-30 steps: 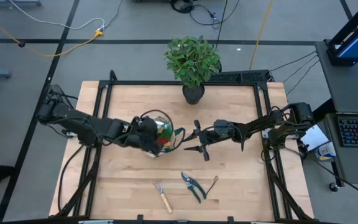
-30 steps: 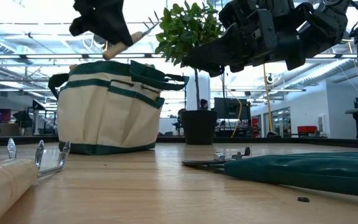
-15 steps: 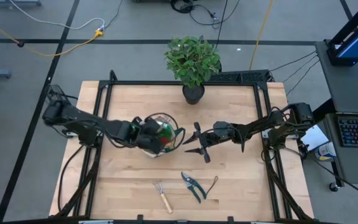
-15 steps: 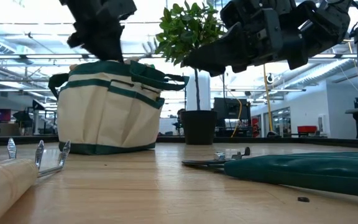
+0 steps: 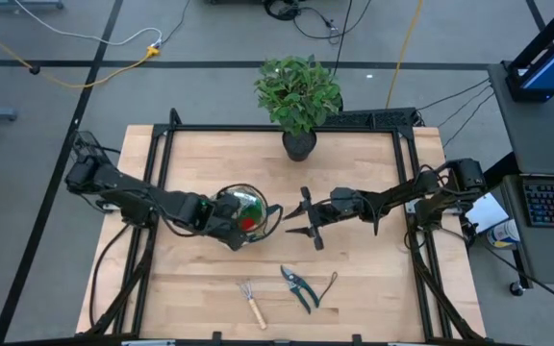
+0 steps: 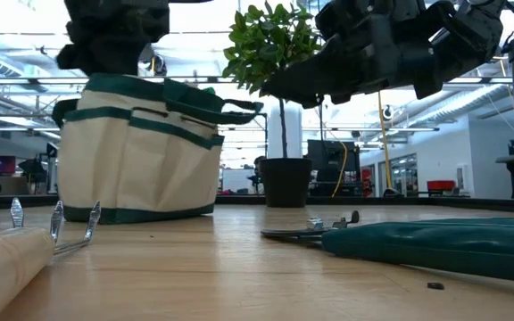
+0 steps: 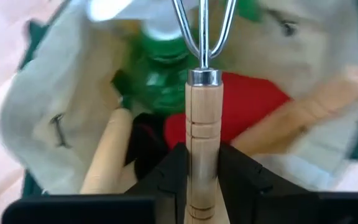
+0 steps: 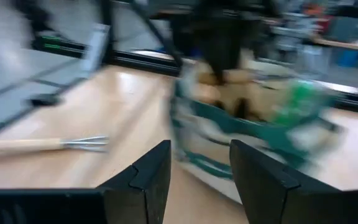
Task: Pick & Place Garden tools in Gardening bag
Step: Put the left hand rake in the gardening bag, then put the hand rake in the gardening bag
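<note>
Wooden fork (image 7: 202,143) pinched in my left fingers (image 7: 166,177) above bag (image 5: 241,213); early release may snag it. Right fingers (image 8: 146,171) spread, idle.

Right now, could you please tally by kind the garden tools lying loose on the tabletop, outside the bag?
Hand rake with wooden handle: 1
Pruners: 1
Total: 2
</note>
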`<state>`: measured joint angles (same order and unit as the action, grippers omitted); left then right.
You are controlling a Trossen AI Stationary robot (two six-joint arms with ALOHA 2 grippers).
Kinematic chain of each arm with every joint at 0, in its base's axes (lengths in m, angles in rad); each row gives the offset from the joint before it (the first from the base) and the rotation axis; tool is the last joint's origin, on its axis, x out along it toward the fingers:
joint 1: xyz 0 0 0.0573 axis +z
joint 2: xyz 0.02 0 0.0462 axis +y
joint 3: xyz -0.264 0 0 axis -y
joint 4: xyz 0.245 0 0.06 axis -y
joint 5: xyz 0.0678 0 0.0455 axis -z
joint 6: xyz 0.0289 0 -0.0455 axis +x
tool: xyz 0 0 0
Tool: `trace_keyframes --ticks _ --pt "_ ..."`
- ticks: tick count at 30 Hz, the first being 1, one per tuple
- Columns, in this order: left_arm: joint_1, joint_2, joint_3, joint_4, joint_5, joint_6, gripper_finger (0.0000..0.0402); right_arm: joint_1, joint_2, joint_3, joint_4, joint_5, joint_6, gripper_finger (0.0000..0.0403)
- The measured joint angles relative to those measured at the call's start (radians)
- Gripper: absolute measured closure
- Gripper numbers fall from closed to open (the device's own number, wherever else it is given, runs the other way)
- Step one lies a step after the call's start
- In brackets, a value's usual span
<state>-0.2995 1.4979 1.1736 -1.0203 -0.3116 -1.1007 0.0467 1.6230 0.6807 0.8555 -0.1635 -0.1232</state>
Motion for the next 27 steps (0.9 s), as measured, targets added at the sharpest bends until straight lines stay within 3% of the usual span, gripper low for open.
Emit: trace_keyframes --ticks 5,18,27 --pt "-0.001 0.008 0.000 -0.044 0.023 -0.017 0.0326 -0.002 0.000 0.000 -0.006 0.187 -0.043 0.0248" --pt "0.021 0.008 0.000 -0.030 0.133 0.064 0.0263 -0.004 0.000 0.000 -0.002 0.114 0.154 0.0248" --pt "0.060 0.003 0.000 -0.031 0.167 0.097 0.0257 -0.034 0.000 0.000 0.015 0.116 0.238 0.0248"
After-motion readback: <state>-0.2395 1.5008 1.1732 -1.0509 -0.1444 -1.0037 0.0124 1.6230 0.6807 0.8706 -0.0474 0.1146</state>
